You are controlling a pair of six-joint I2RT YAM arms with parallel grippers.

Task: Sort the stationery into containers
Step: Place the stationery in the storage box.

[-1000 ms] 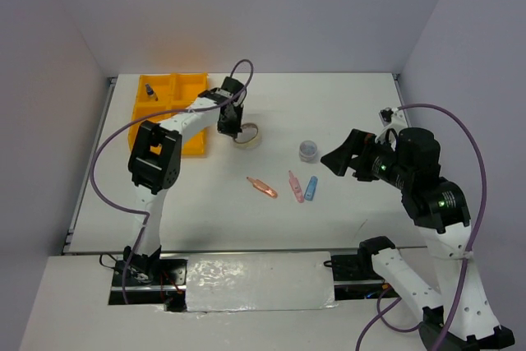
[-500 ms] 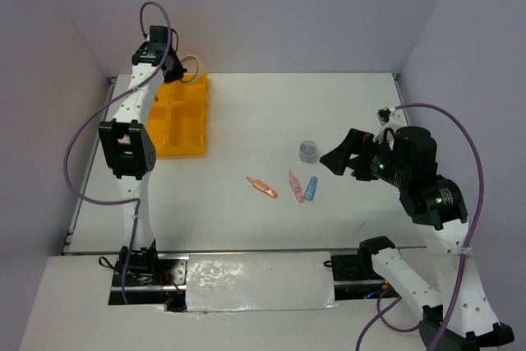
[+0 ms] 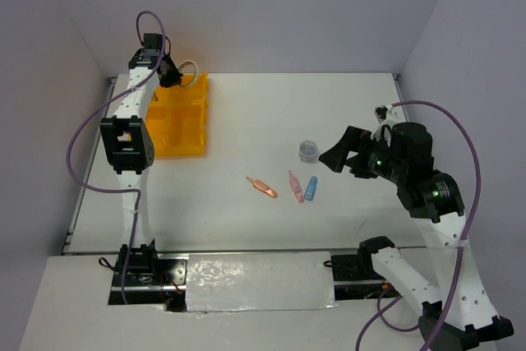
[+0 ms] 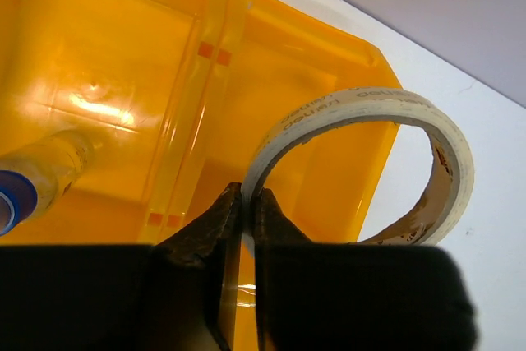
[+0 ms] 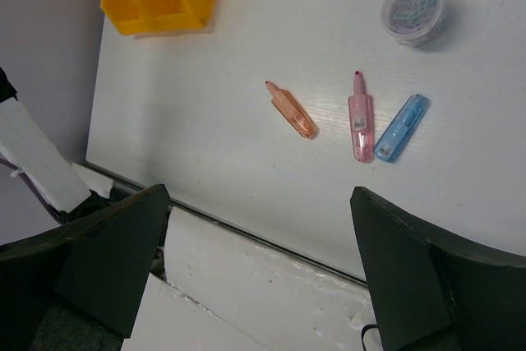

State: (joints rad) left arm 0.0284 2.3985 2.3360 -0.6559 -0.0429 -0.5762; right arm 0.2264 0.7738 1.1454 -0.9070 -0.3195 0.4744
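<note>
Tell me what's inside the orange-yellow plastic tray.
A small clear blue-capped bottle lies in one compartment of the tray; the compartment below the tan tape ring looks bare. The left gripper hides the nearer part.

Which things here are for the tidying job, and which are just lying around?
For the job: tape roll in the left hand, yellow tray, blue-capped bottle, paper-clip jar, orange-pink highlighter, pink highlighter, blue highlighter.
Just lying about: shiny sheet, purple cables.

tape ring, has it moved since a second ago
Yes. The tape ring went from the table right of the tray to above its far right corner, held in the left tool.
</note>
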